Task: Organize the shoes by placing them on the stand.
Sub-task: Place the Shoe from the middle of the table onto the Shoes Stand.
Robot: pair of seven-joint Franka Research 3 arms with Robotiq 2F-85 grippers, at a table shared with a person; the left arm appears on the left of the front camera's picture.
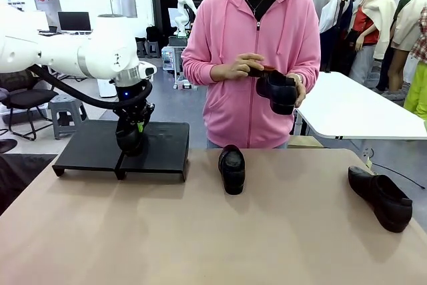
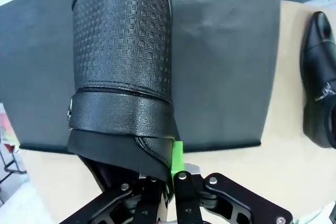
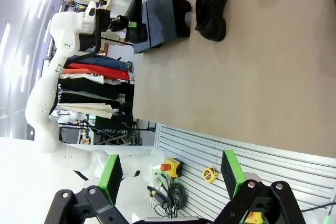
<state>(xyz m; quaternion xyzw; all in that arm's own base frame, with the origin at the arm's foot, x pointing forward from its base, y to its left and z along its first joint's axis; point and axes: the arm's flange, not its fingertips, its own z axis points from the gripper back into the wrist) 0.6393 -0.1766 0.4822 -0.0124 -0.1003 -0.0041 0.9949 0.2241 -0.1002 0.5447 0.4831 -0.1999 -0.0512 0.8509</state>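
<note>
My left gripper [image 1: 136, 125] is shut on the heel end of a black shoe [image 1: 128, 142], which hangs toe-down over the middle of the black stand [image 1: 87, 148]. In the left wrist view the textured shoe [image 2: 123, 61] stretches away from the left gripper [image 2: 173, 163] over the stand [image 2: 226, 77]; I cannot tell if it touches. A second shoe [image 1: 231, 169] lies mid-table just right of the stand, and a third [image 1: 381, 198] lies at the right. The person holds another shoe [image 1: 279, 93] in one hand and a brush in the other. My right gripper [image 3: 170, 178] is open and holds nothing, off the table's near edge.
The person in a pink hoodie [image 1: 230, 45] stands at the far edge behind the middle shoe. The stand's left section is bare. A white table [image 1: 353, 108] stands behind at the right. Bare tabletop [image 1: 200, 238] spreads across the front.
</note>
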